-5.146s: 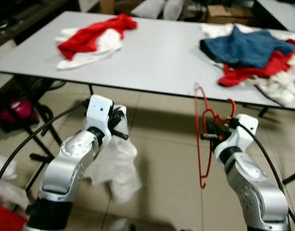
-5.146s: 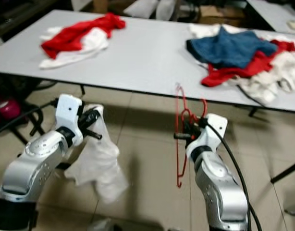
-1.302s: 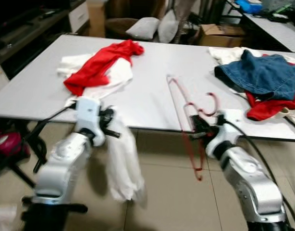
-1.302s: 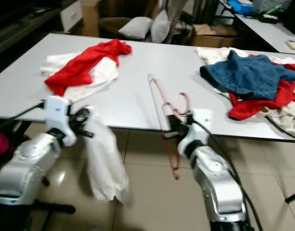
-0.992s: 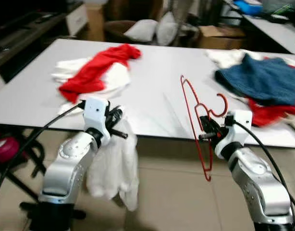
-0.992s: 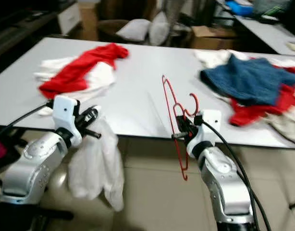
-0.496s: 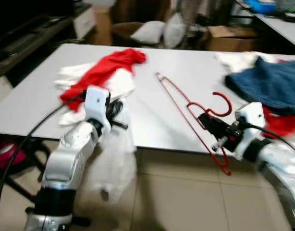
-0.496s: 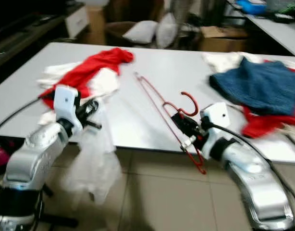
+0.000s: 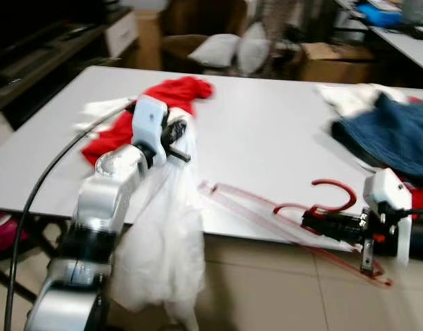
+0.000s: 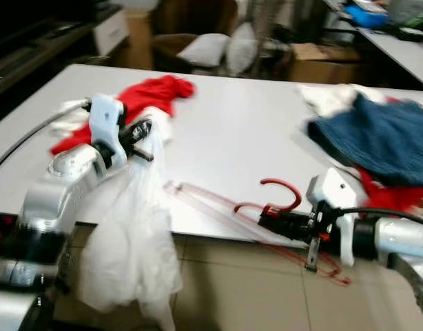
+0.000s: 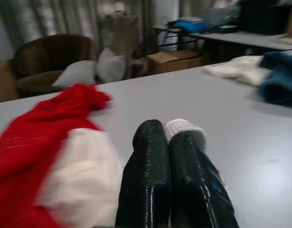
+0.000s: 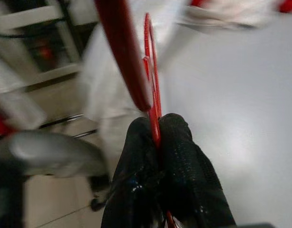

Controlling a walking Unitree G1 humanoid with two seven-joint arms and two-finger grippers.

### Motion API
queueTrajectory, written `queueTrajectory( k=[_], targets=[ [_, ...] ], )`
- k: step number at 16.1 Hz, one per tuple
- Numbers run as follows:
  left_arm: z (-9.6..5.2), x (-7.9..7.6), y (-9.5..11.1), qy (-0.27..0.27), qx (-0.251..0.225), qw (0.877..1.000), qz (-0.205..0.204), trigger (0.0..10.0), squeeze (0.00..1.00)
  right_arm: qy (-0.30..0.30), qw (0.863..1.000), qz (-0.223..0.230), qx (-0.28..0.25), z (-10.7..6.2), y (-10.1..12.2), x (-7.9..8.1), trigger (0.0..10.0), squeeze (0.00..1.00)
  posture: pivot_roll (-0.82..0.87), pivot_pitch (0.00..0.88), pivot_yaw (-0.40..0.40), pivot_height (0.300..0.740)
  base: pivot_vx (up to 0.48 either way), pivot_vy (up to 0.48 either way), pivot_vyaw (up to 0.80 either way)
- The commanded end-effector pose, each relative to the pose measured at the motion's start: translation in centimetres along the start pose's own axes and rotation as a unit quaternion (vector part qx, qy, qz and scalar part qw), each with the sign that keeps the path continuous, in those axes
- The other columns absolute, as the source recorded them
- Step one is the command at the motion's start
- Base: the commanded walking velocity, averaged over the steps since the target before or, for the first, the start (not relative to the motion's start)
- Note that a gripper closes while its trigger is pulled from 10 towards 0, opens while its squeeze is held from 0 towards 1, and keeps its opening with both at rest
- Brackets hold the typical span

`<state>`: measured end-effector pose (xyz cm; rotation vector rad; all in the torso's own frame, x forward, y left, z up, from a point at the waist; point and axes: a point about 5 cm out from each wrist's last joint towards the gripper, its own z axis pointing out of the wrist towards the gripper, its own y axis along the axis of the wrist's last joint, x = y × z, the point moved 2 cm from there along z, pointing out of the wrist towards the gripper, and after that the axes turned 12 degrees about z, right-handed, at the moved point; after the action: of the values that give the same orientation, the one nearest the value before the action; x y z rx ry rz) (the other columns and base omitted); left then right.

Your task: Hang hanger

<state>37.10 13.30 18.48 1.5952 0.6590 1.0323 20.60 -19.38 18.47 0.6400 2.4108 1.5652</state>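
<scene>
The right gripper (image 9: pixel 315 222) has its two black fingers (image 12: pixel 181 156) pressed together on the red hanger (image 9: pixel 294 219), pinching it at the neck just below the hook. The hanger is held roughly upright over the near edge of the white table (image 9: pixel 266 145). Its hook curls up above the gripper, one long side reaches back across the tabletop toward the left arm, and its lower corner sticks out past the table edge over the tiled floor (image 9: pixel 266 296).

The left gripper (image 9: pixel 176 138) is raised above the near left part of the table. Its fingers (image 11: pixel 150 156) are closed tight on a white cloth (image 9: pixel 163 234), and a little of the white fabric shows at the fingertips in the left wrist view. The cloth hangs down from the gripper, drapes past the table edge and ends well below it, in front of the floor.

On the table, behind the left gripper, lies a red garment (image 9: pixel 167 93) on top of other white clothing (image 11: pixel 74 180). At the far right end of the table sits a pile with a blue garment (image 9: pixel 387 134) on top, a white piece (image 9: pixel 349 96) behind it and a bit of red just beside the right arm. Beyond the table stand a brown armchair (image 11: pixel 46 50) with pale cushions (image 9: pixel 218 49) and a cardboard box (image 9: pixel 328 55).
</scene>
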Motion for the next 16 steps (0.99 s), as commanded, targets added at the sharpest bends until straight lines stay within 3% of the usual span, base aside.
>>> queueTrajectory(
  k=[1,4,7,10,16],
  targets=[
    [1.0,-0.4,1.3,-0.013,-0.021,1.0,0.015,10.0,0.0,0.031,0.999,-0.016,-0.002,0.0,1.0,1.0,10.0,0.0,0.05,0.0,0.007,0.74,0.337,0.0,0.0],
    [2.0,-0.9,1.9,-0.028,-0.031,0.999,0.026,10.0,0.0,0.045,0.999,-0.016,-0.005,0.7,1.0,1.6,10.0,0.0,0.04,0.0,0.012,0.74,0.339,0.0,0.0],
    [2.4,-0.4,2.6,-0.03,-0.042,0.998,0.036,10.0,0.0,0.03,0.999,-0.02,0.004,1.3,0.7,1.1,10.0,0.0,0.04,0.0,0.009,0.74,0.328,0.0,0.0],
    [2.2,0.1,4.6,-0.045,-0.07,0.996,0.042,10.0,0.0,0.016,1.0,-0.023,-0.008,2.5,1.0,0.2,10.0,0.0,0.05,0.0,-0.001,0.74,0.0,0.0,0.0],
    [1.2,-1.0,7.8,-0.079,-0.116,0.989,0.051,10.0,0.0,0.038,0.998,-0.037,-0.027,6.5,1.8,-1.0,10.0,0.0,0.07,0.0,-0.029,0.74,0.0,0.0,0.0]
  ],
)
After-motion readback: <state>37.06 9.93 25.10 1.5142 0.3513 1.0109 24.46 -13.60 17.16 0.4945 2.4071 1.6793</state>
